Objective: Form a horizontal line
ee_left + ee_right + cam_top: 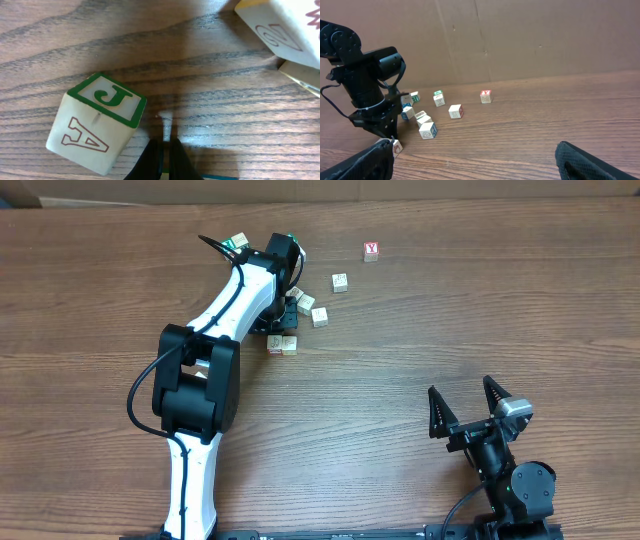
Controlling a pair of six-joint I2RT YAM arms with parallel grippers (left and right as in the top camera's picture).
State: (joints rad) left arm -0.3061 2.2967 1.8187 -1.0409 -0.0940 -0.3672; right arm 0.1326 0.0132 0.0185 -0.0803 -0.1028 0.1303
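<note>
Showing green "J", red "A": cube point(95, 125) beside left gripper point(163, 146), pressed together; right gripper point(460, 388) spread.

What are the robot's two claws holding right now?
Nothing. The left gripper is shut and empty, beside the green J cube. The right gripper is open and empty.

A dark brown wood-grain table point(500, 310) fills most of the overhead view, its grain running side to side. Behind its far edge stands a plain brown cardboard wall point(520, 35) with faint upright creases (seen from the right wrist mainly). The light is even and soft, and shadows on the tabletop are faint.
</note>
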